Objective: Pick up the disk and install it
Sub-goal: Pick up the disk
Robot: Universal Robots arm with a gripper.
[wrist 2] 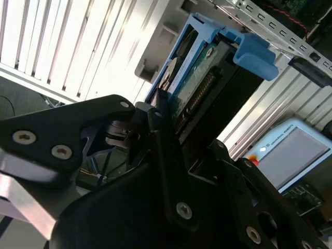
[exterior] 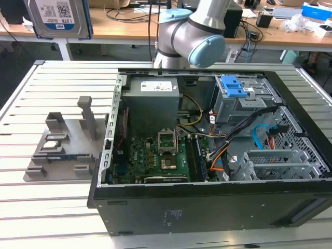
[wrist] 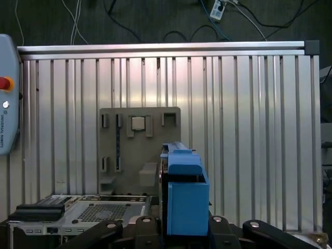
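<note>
The disk (exterior: 59, 18), a silver drive with a white-and-blue label in a blue caddy, hangs high at the exterior view's upper left, above the table's far corner. In the second wrist view my gripper (wrist 2: 171, 122) is shut on the disk (wrist 2: 202, 88), black fingers (wrist 2: 161, 140) clamping its lower end. The first wrist view looks down along the disk (wrist: 184, 197), edge-on, between the gripper's fingers (wrist: 150, 228). Straight below it lies the grey slotted stand (wrist: 140, 150).
The open computer case (exterior: 207, 207) lies on the slatted aluminium table (exterior: 62, 78), its grey drive bay with a blue latch (exterior: 233, 88) at the far right. The grey stand (exterior: 67, 145) sits left of the case. A teach pendant (wrist: 8, 104) lies by the table edge.
</note>
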